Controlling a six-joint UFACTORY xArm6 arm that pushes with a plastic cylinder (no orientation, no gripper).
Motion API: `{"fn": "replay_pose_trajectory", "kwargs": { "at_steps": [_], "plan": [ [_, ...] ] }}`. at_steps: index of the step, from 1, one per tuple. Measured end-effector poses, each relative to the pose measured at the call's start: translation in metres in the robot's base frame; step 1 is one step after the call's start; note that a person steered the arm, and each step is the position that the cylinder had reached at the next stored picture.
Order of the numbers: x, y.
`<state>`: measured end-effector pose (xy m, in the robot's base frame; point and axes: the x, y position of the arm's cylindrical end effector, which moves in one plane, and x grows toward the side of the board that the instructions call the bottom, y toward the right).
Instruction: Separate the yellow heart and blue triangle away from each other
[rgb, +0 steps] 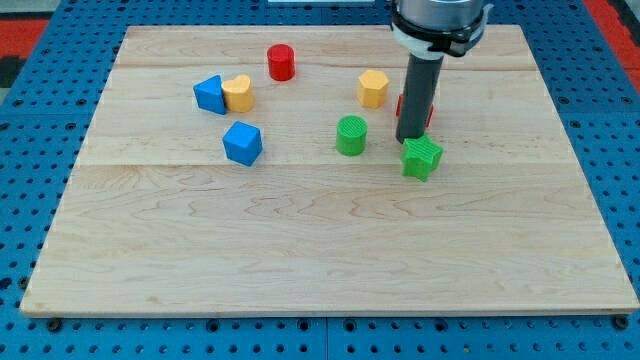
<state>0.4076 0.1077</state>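
Your rod (418, 95) hides most of red block (430, 110), shape unreadable; arm top cut by view's top.

Pale wooden surface (330, 250), smooth and matt, grain visible; ribbed plastic-looking green star block (422, 158); matt dark rod (417, 100).

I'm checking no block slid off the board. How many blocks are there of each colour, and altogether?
Blue: 2, the blue triangle and the blue cube
Yellow: 2, the yellow heart and the yellow hexagon
Green: 2, the green cylinder and the green star
Red: 2, the red cylinder and a red block mostly hidden behind my rod
Total: 8
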Motion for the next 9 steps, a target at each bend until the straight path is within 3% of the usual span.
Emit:
{"fn": "replay_pose_trajectory", "kwargs": {
  "at_steps": [1, 2, 4, 6, 9],
  "plan": [
    [-0.042, 0.006],
    [-0.057, 0.006],
    [-0.051, -0.019],
    [-0.055, -0.111],
    [-0.072, -0.118]
  ]
}}
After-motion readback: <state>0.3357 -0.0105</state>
